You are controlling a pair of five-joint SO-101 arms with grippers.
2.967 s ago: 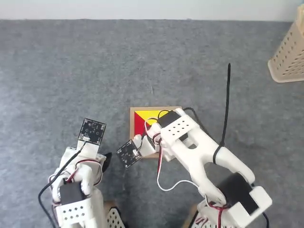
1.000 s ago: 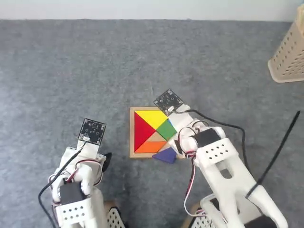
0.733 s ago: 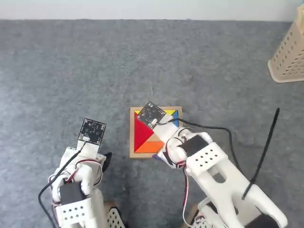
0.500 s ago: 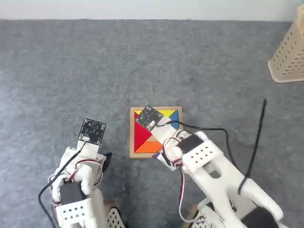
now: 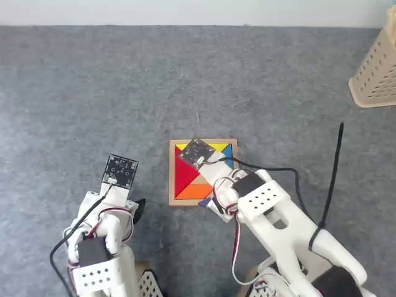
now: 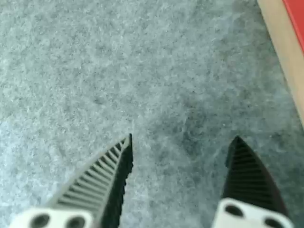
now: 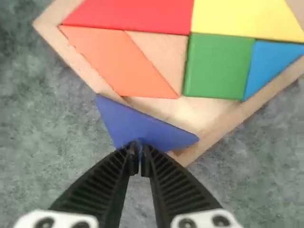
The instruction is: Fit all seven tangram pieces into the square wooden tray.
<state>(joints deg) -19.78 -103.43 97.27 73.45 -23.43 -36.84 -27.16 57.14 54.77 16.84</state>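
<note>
The square wooden tray (image 7: 223, 130) holds a red triangle (image 7: 137, 14), a yellow triangle (image 7: 237, 16), an orange parallelogram (image 7: 123, 66), a green square (image 7: 216, 66) and a blue triangle (image 7: 273, 59). Bare wood (image 7: 161, 52) shows between the orange and green pieces. A purple triangle (image 7: 137, 126) lies half on the tray's near rim, half on the carpet. My right gripper (image 7: 138, 148) is shut, its tips against that triangle's outer edge. From above, the right arm (image 5: 260, 198) covers the tray's (image 5: 172, 179) near right corner. My left gripper (image 6: 182, 141) is open over bare carpet left of the tray.
Grey carpet covers the table. A perforated beige basket (image 5: 377, 68) stands at the far right edge. A black cable (image 5: 334, 167) rises from the right arm. The tray's rim (image 6: 280, 42) shows at the edge of the left wrist view.
Over the last second the right arm barely moved over the tray's near right corner, and still hides most of the purple triangle from above. The left arm has not moved.
</note>
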